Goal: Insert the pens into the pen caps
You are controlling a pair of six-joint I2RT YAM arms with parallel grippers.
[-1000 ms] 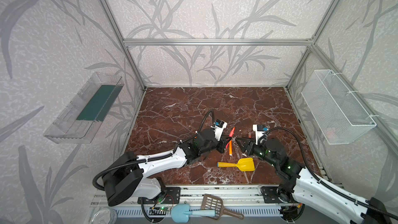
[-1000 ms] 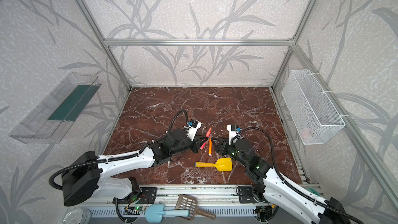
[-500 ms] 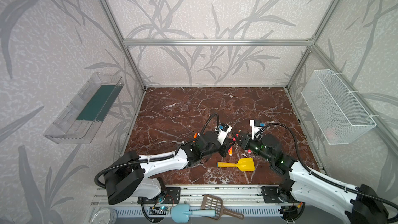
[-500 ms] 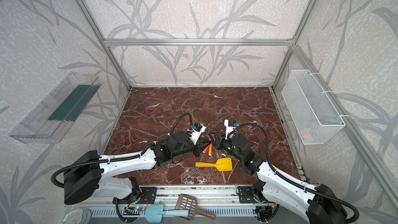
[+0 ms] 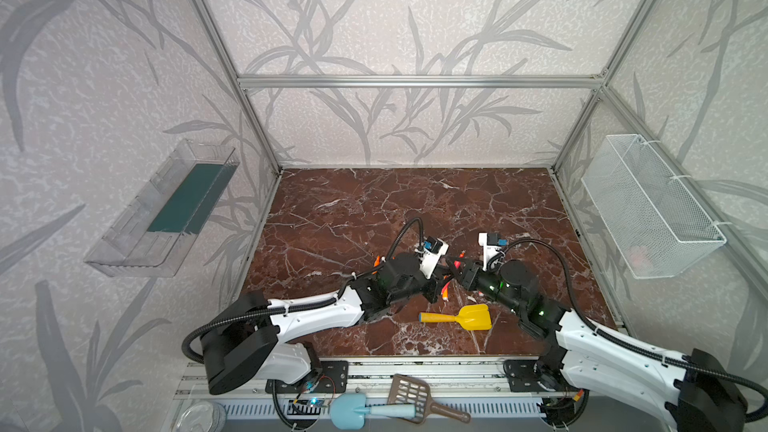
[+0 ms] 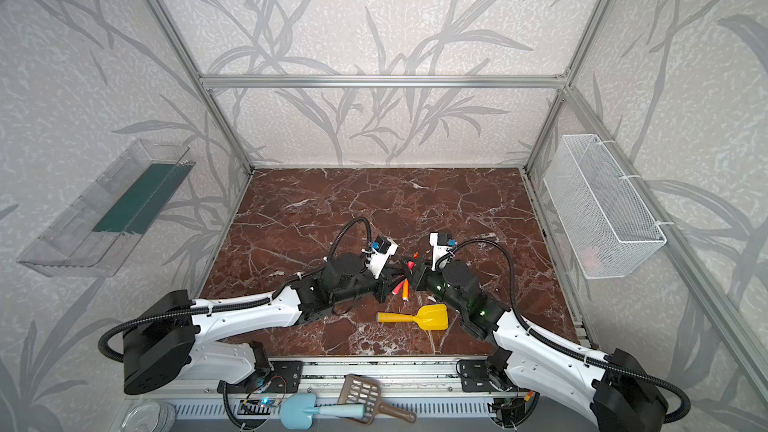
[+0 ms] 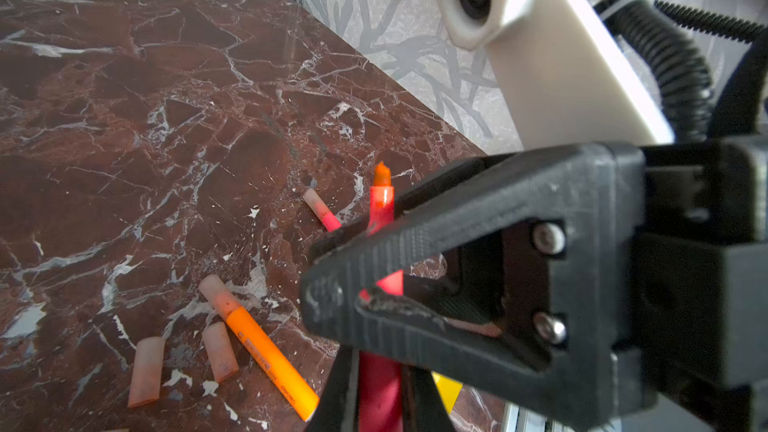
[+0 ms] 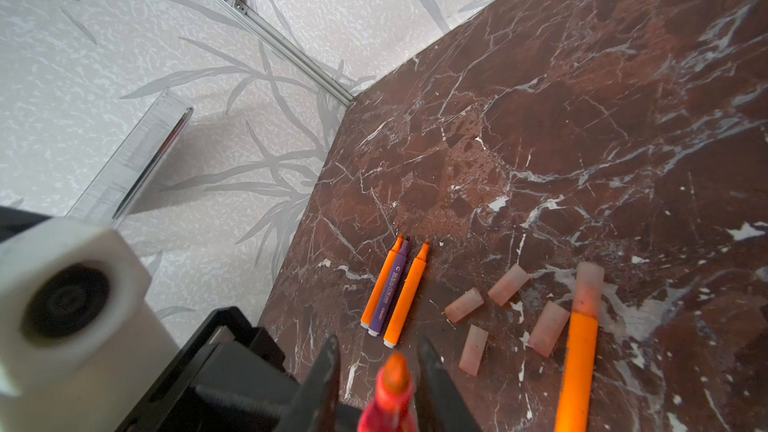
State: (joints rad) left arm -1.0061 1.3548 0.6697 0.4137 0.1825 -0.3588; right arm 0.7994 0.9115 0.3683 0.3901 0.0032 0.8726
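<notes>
Only the left pincer clamps the red pen (image 7: 382, 209) above the table (image 5: 374, 209), front middle. The left pincer (image 7: 380, 367) is tight on the barrel and the right pincer (image 8: 378, 347) is still part open nearer the tip. Best we loosen only one side once both hold it, then aim steadily at the loose caps (image 8: 464, 304) below.

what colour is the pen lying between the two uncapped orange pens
The middle pen is purple; the right wrist view shows it best.

Six pens (image 8: 407, 292) are counted, and six caps (image 8: 509, 284), four of them loose. One yellow shovel (image 5: 473, 317) is seen.
</notes>
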